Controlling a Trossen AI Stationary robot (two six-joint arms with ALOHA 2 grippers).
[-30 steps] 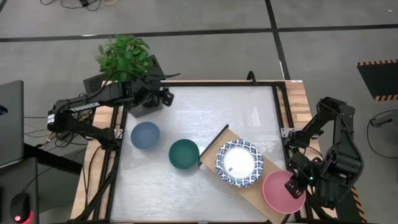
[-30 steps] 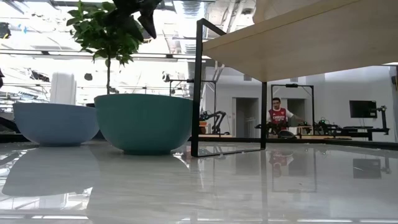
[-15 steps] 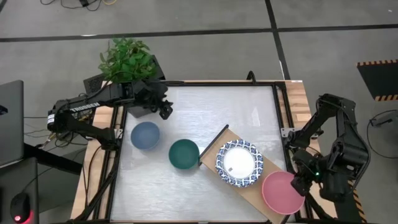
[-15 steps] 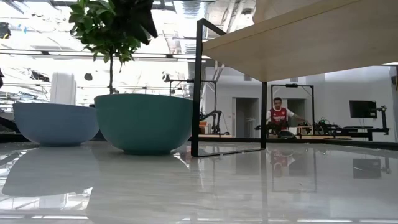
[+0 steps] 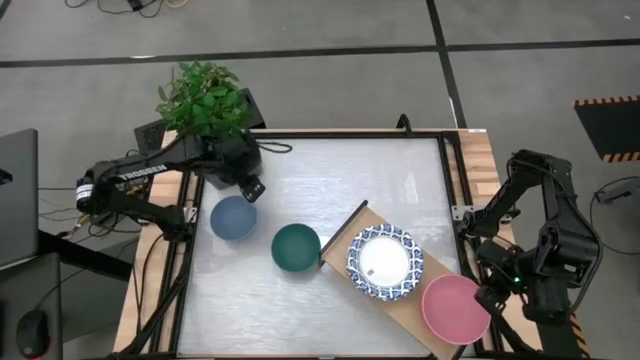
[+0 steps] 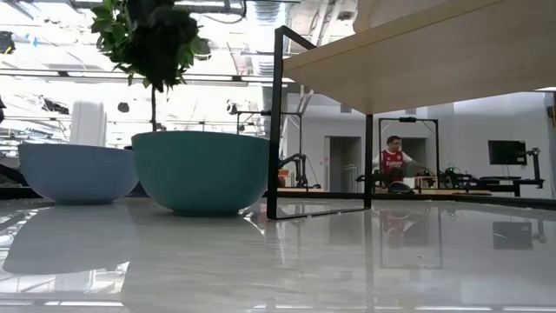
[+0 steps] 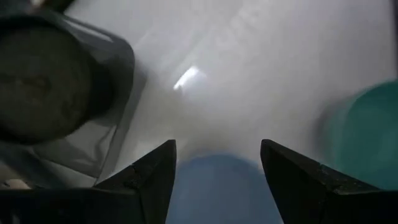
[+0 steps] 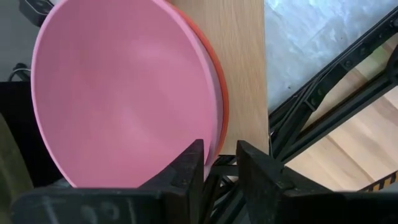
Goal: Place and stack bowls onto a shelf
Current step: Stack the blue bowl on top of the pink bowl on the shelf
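Light wood, high view: the shelf (image 5: 400, 300) lies slanted in the lower right of the frame, on the white tabletop (image 5: 330, 180)
White bowl, high view: a blue-rimmed bowl (image 5: 385, 262) sits in the middle of the shelf board
Pink bowl, high view: the pink bowl (image 5: 455, 309) sits at the shelf's lower right end, just beside the right gripper (image 5: 492, 297)
Loose bowls, high view: the slate blue bowl (image 5: 234, 217) left of centre, the dark green bowl (image 5: 296, 247) near it, close to the shelf's upper end
Left gripper, high view: the left gripper (image 5: 250, 187) hangs just above the slate blue bowl, below the potted plant (image 5: 205, 100) in the upper left
Low view: the two loose bowls stand side by side at the left, blue one (image 6: 76, 172) outermost; the shelf underside fills the upper right; a person (image 6: 391, 163) sits far back in the room
Left wrist view: fingers (image 7: 149, 180) spread wide with nothing between them, the blue bowl (image 7: 214, 186) blurred beyond, the green one (image 7: 367, 143) at the right edge
Right wrist view: fingers (image 8: 186, 174) close together, a narrow gap, empty, off the pink bowl's rim (image 8: 124, 93); a red bowl's edge (image 8: 219, 93) shows beneath the pink one
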